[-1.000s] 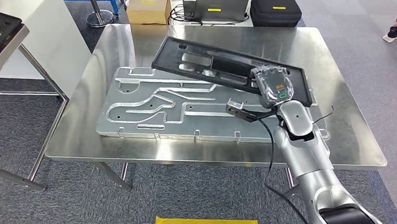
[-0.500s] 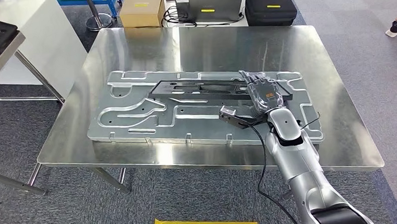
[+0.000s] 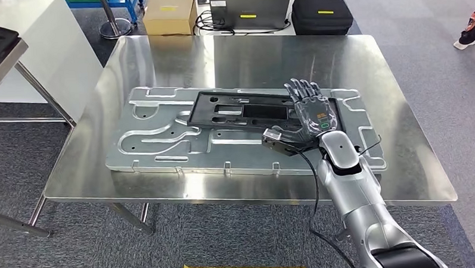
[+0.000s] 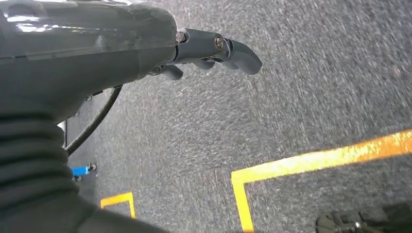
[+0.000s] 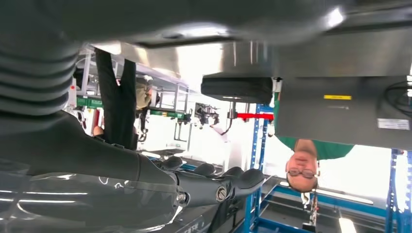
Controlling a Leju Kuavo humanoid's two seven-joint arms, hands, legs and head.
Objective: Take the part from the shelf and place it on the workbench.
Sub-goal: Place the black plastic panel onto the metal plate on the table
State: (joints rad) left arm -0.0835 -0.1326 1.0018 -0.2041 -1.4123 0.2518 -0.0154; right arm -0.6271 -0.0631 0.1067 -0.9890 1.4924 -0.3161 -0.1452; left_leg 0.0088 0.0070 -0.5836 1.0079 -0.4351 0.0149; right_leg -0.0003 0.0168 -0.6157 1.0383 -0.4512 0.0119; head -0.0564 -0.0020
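Right hand spread flat over part's right end.

The flat black rectangular plastic part with cut-out slots, which a second ago is tilted up above the table with its far edge raised, now lies flat on the grey ribbed metal fixture plate, toward the plate's far side. The right hand, earlier closed around the part's right end, now has its fingers spread and straightened, palm down over that end, no longer gripping it. The silver right arm reaches a little further forward than before. The head view itself has also shifted slightly.
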